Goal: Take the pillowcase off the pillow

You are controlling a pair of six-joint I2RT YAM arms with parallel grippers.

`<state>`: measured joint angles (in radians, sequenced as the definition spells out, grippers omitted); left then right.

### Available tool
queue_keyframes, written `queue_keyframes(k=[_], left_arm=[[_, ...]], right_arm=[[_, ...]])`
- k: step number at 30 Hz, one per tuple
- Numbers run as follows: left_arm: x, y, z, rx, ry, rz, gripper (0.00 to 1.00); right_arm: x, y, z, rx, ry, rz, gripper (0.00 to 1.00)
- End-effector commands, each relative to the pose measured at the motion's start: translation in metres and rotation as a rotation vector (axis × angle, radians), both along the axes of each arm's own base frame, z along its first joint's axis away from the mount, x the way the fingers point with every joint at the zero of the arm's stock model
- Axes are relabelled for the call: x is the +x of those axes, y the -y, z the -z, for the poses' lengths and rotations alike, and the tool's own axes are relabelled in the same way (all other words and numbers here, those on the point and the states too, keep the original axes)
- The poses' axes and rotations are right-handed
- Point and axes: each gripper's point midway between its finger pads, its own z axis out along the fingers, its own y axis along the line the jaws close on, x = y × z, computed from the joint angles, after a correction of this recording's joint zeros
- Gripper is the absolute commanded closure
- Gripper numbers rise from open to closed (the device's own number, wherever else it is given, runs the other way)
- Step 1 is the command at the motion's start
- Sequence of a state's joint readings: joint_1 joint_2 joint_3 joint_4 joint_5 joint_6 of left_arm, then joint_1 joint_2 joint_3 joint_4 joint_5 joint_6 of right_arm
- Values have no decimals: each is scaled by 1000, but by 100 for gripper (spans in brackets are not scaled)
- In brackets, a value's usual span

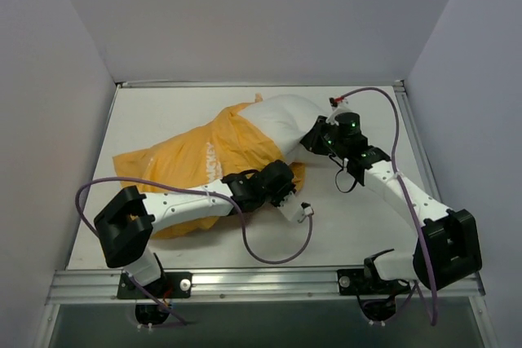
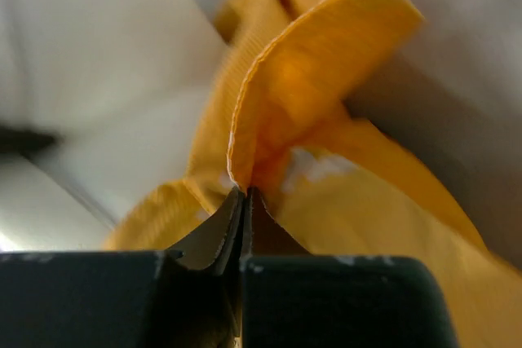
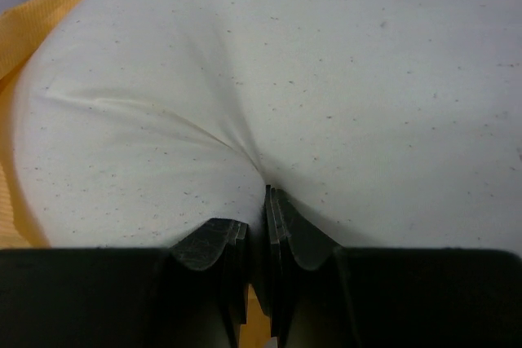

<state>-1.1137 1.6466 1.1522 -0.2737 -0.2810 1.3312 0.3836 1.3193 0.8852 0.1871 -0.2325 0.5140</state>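
The orange-yellow pillowcase [image 1: 192, 160] lies bunched across the table's middle, still over the left part of the white pillow [image 1: 285, 118], whose bare right end sticks out. My left gripper [image 1: 287, 189] is shut on a fold of the pillowcase's near hem [image 2: 277, 112]; the cloth rises from between its closed fingers [image 2: 224, 230]. My right gripper [image 1: 316, 134] is shut on the pillow, pinching a pucker of white fabric [image 3: 269, 79] at its fingertips [image 3: 281, 213]. An orange edge of the pillowcase [image 3: 33, 22] shows at the left of the right wrist view.
White walls enclose the table [image 1: 359, 226] on three sides. A metal rail [image 1: 261, 281] with both arm bases runs along the near edge. Purple cables [image 1: 273, 254] loop over the table beside each arm.
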Motion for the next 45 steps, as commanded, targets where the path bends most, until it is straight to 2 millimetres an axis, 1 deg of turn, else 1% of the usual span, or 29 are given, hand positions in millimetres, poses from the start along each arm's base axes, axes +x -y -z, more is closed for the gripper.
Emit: queue_keyframes(k=[1, 2, 5, 7, 9, 10, 14, 16, 17, 20, 22, 23, 25, 26, 29, 31, 32, 33, 34, 35, 37, 38, 39, 40, 41, 42, 43, 44, 45], left_arm=[[-14, -41, -13, 50, -73, -12, 98], [-18, -49, -13, 61, -84, -11, 98], [-25, -95, -12, 113, -119, -41, 98], [-30, -125, -15, 140, -134, -62, 98], [-29, -141, -25, 126, -116, -79, 98], [-30, -151, -23, 139, -122, -94, 98], [-21, -192, -23, 170, -143, -192, 98], [-18, -208, -25, 187, -132, -199, 98], [-12, -226, -19, 203, -137, -238, 98], [4, -254, -23, 224, -95, -259, 98], [11, -261, -26, 213, -88, -278, 98], [13, -262, -28, 204, -88, -283, 98], [24, -268, -33, 189, -73, -311, 98], [29, -272, -30, 206, -72, -307, 98], [48, -295, -28, 222, -56, -354, 98], [52, -298, -34, 203, -56, -361, 98], [47, -291, -42, 173, -57, -341, 98], [36, -278, -43, 137, -100, -286, 98], [29, -260, -55, 109, -87, -231, 98], [20, -247, -65, 53, -82, -201, 98], [2, -219, -73, 3, -91, -110, 98], [-4, -213, -75, -19, -102, -96, 98], [-10, -208, -74, -26, -117, -81, 98], [-15, -205, -70, -32, -136, -67, 98], [-18, -203, -67, -31, -146, -54, 98], [-21, -203, -65, -28, -155, -46, 98], [-23, -202, -62, -28, -163, -40, 98], [-25, -203, -58, -23, -168, -32, 98], [-28, -204, -56, -15, -175, -22, 98]], right_arm=[[17, 56, -20, -58, 83, 169, 100], [18, 67, -19, -74, 86, 192, 100], [17, 102, -13, -115, 82, 275, 100], [14, 114, -9, -136, 68, 296, 100], [13, 124, -11, -153, 71, 315, 100], [12, 128, -16, -160, 78, 322, 100], [9, 146, -29, -174, 96, 357, 100], [7, 162, -35, -179, 101, 386, 100], [6, 167, -39, -182, 107, 395, 100], [2, 183, -46, -187, 114, 419, 100], [1, 185, -48, -187, 120, 413, 100], [-5, 185, -41, -196, 90, 408, 100], [-9, 185, -41, -200, 86, 404, 100], [-11, 186, -41, -207, 84, 404, 100], [-16, 189, -41, -221, 81, 404, 100], [-17, 186, -39, -222, 74, 380, 100], [-19, 177, -38, -208, 69, 331, 100], [-21, 168, -33, -190, 64, 297, 100], [-23, 158, -32, -172, 66, 259, 100], [-29, 131, -31, -154, 72, 176, 100], [-45, 104, -28, -143, 71, 96, 100], [-52, 90, -27, -138, 68, 52, 100], [-66, 68, -25, -126, 46, -15, 100], [-72, 60, -23, -118, 29, -39, 97], [-80, 52, -22, -112, 13, -67, 87], [-92, 40, -16, -112, -27, -119, 61], [-98, 35, -16, -114, -41, -144, 53], [-102, 30, -23, -113, -38, -168, 41], [-112, 24, -25, -124, -51, -207, 10]])
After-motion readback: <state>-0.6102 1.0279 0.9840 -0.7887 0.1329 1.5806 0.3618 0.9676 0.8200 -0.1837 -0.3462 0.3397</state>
